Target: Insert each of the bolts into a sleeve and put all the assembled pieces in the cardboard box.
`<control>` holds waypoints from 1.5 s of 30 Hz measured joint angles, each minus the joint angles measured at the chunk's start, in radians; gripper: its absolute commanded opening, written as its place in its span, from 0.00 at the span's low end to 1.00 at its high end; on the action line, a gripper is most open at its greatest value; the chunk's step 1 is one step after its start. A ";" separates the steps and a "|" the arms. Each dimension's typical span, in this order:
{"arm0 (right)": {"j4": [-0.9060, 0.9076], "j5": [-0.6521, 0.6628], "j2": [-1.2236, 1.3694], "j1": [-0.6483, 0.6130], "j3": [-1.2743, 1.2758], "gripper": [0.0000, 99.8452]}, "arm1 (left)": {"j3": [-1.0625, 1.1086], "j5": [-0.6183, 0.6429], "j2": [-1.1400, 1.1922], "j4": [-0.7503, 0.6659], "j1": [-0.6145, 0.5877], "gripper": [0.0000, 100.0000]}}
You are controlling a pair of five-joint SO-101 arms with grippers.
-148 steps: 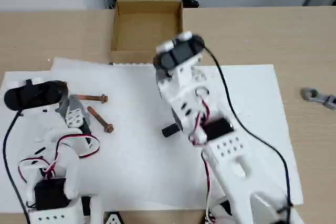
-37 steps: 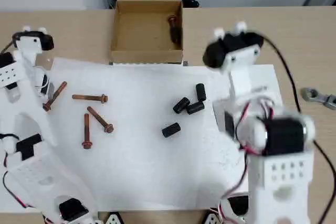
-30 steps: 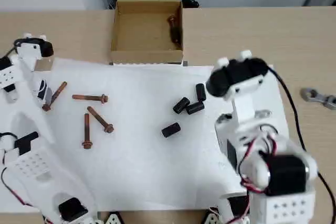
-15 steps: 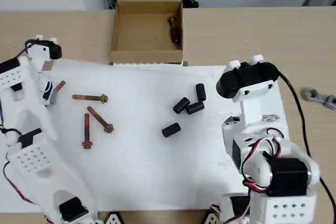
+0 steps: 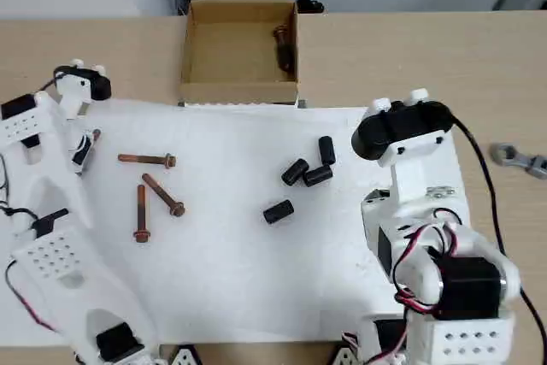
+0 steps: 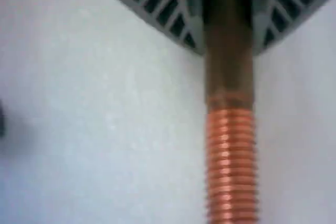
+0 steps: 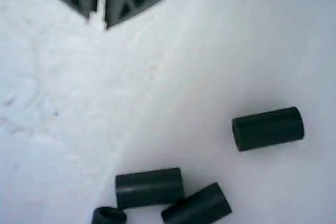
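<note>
A copper-coloured bolt [image 6: 231, 156] was gripped firmly in the jaws of the left arm [image 5: 43, 168], with its threaded end left sticking out beyond them. In the high view this arm was seen over the left edge of the white sheet [image 5: 239, 279], and one tip of the held bolt was visible just beside it. Three loose bolts were spread on the sheet nearby: one [image 5: 147, 159] laid crosswise, a second [image 5: 162, 195] slanted nearer the arms, and a third [image 5: 141, 213] set roughly lengthwise beside it. Four black sleeves were found near the middle of the sheet. Three [image 5: 326, 150] [image 5: 296, 171] [image 5: 318, 175] were clustered close together, and the fourth [image 5: 279, 211] was set a little apart. The jaws of the right arm [image 5: 419, 203] were pressed together with nothing between them, over bare sheet near the sleeves. The cardboard box [image 5: 239, 91] was placed on the worktop [image 5: 427, 49] at the far edge of the sheet. One assembled piece [image 5: 282, 47] lay along its right wall. A small metal tool [image 5: 517, 157] was left on the worktop, well apart to the right.
</note>
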 measured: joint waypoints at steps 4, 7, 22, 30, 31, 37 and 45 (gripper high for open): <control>0.000 0.000 0.000 0.000 0.000 0.00 | -0.077 -0.117 -0.008 0.069 -0.012 0.00; 0.000 0.000 0.000 0.000 0.000 0.00 | -0.135 -0.236 -0.011 0.149 -0.029 0.00; -0.026 0.000 -0.009 0.003 0.094 0.00 | -0.075 -0.595 -0.218 0.267 -0.054 0.00; -0.046 0.000 -0.009 -0.002 0.097 0.00 | 0.106 -0.609 -0.219 0.267 0.031 0.00; -0.046 0.000 -0.009 -0.002 0.097 0.00 | 0.109 -0.609 -0.219 0.267 0.038 0.00; -0.046 0.000 -0.009 -0.002 0.097 0.00 | 0.133 -0.609 -0.275 0.270 0.058 0.01; -0.057 0.000 -0.009 -0.002 0.097 0.00 | 0.288 -0.697 -0.466 0.269 0.063 0.01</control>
